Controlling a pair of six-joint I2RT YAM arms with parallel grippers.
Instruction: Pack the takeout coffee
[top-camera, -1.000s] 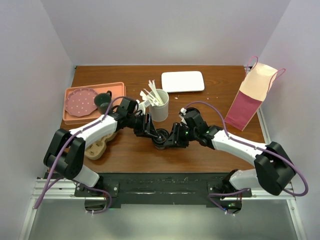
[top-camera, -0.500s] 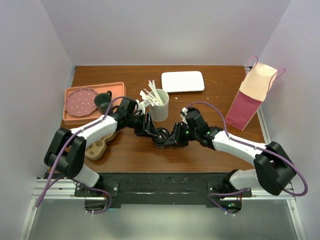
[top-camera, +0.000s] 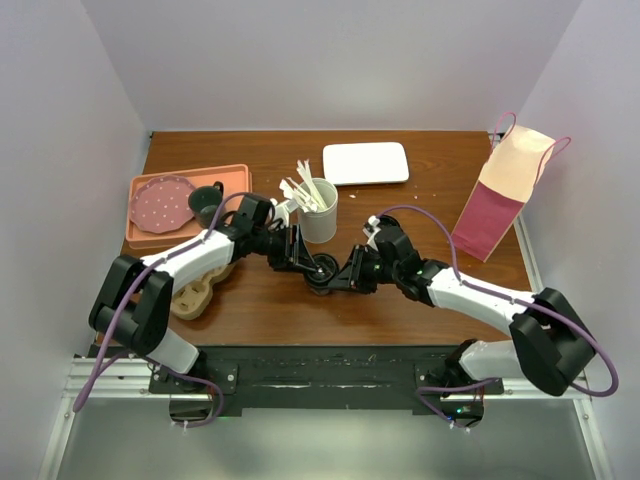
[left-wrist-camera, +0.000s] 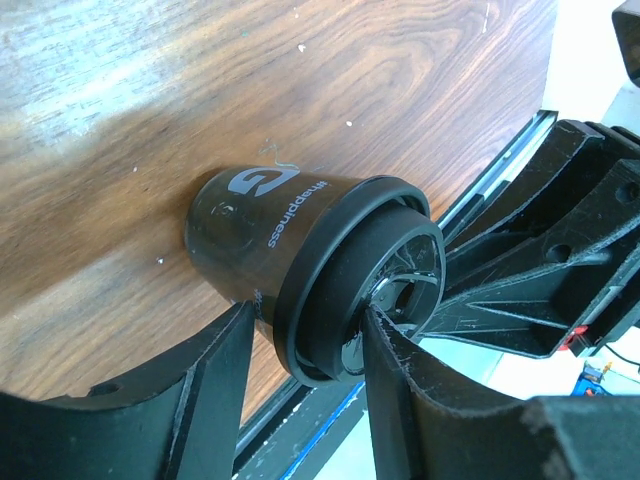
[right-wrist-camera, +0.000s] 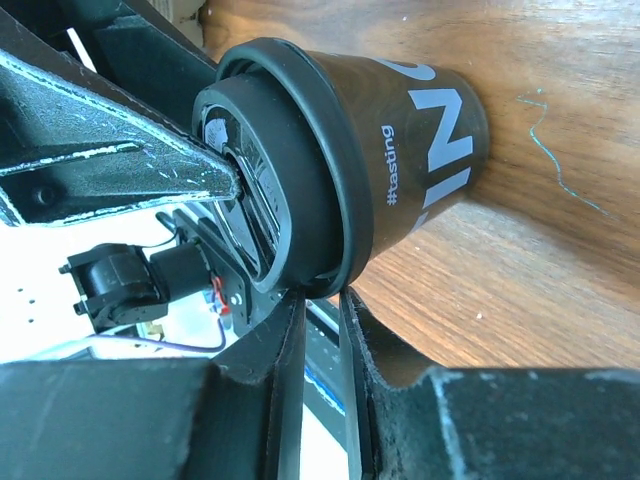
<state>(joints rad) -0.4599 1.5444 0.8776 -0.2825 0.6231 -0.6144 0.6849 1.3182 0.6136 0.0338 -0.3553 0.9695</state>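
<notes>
The takeout coffee (top-camera: 322, 272), a near-black paper cup with a black lid, stands on the wooden table (top-camera: 420, 215) near its front edge, between both arms. My left gripper (top-camera: 301, 263) is shut on it. In the left wrist view its fingers (left-wrist-camera: 215, 385) clasp the cup (left-wrist-camera: 255, 225) at the lid, one on each side of my left gripper (left-wrist-camera: 310, 315). My right gripper (top-camera: 346, 277) comes in from the right. In the right wrist view the jaws of my right gripper (right-wrist-camera: 322, 297) stand narrow, pinching the lower rim of the lid of the cup (right-wrist-camera: 420, 170).
A white cup of stirrers (top-camera: 320, 215) stands just behind the grippers. An orange tray (top-camera: 232, 178) at left holds a pink plate (top-camera: 160, 203) and a dark grey mug (top-camera: 207, 204). A pulp cup carrier (top-camera: 195, 295), a white dish (top-camera: 366, 162) and a leaning paper bag (top-camera: 505, 190) are also here.
My right gripper's jaws have narrowed onto the lid's rim and the right arm has shifted a little. The left gripper and the cup have stayed put.
</notes>
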